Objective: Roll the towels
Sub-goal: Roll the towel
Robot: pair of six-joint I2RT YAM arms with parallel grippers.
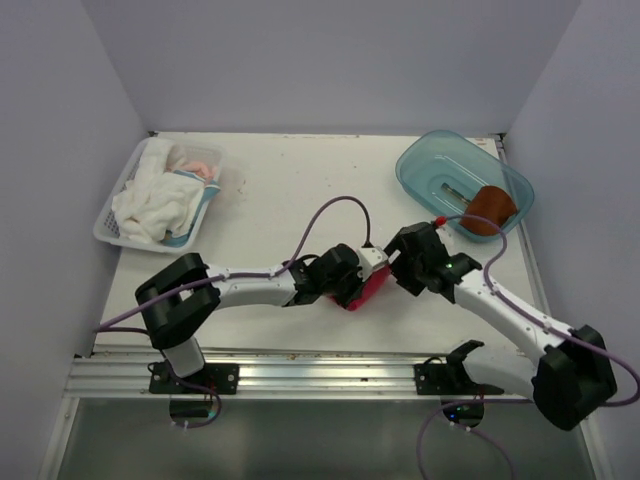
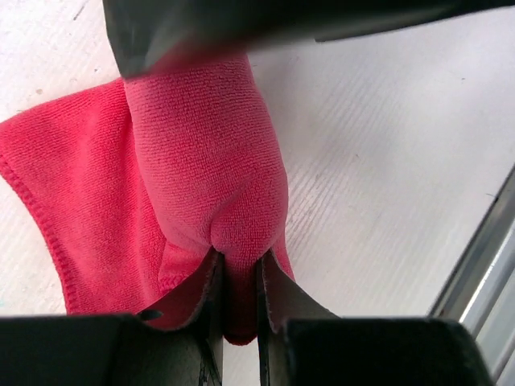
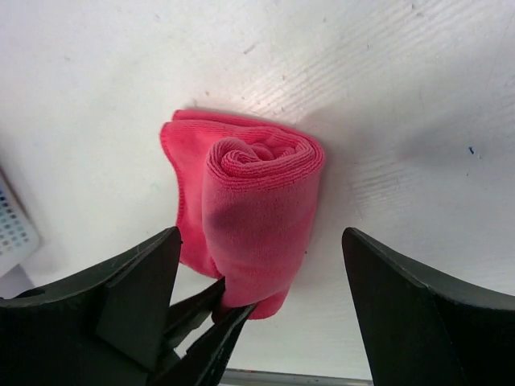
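The left gripper (image 2: 239, 277), clamped on one end of the pink towel (image 2: 205, 177) by the middle of the worktop's (image 1: 300, 190) near edge, should pinch firmly and turn slowly, so that the loose flap beside the roll winds in without slackening the core. The right gripper (image 3: 259, 241), spread wide either side of the roll and touching nothing, would do best to close gently on the free end. The pink towel is a plump, soft-piled spiral, only part rolled; the brown towel (image 1: 490, 208) lies bunched in the tub (image 1: 430, 165) at the far right corner.
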